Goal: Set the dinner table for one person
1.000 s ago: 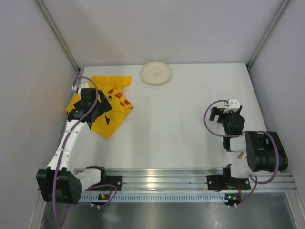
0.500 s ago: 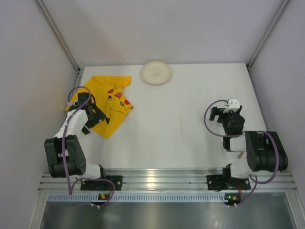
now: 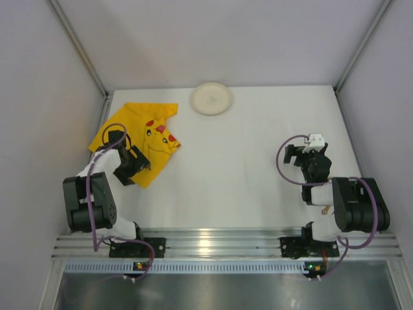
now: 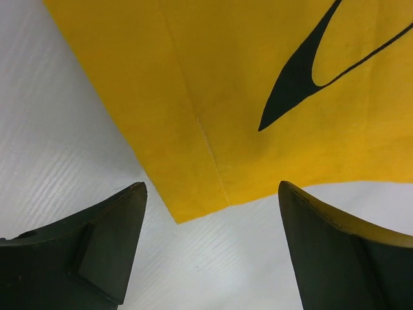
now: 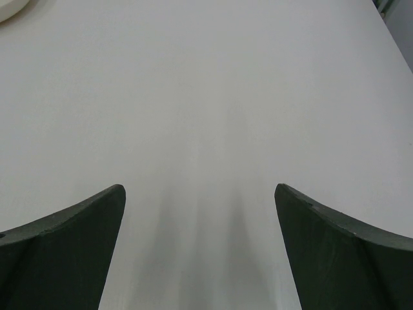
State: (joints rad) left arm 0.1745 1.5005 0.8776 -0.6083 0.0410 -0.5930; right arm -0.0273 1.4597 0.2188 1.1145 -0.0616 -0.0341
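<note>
The dinner table (image 3: 245,161) is a large flat white top. A yellow Pikachu-print cloth (image 3: 150,132) lies rumpled at its far left; its near corner fills the left wrist view (image 4: 213,97). A cream plate (image 3: 211,98) sits at the far edge, and its rim shows in the right wrist view (image 5: 10,8). My left gripper (image 3: 134,161) is open and empty, low over the cloth's near corner (image 4: 210,194). My right gripper (image 3: 304,154) is open and empty over bare table at the right (image 5: 200,194).
Grey walls enclose the table on the left, far and right sides. A metal rail (image 3: 213,242) carrying both arm bases runs along the near edge. The left arm reaches forward to the cloth's near corner.
My left gripper has come down low over the cloth's near corner. The cloth, the plate and the right arm have not moved.
</note>
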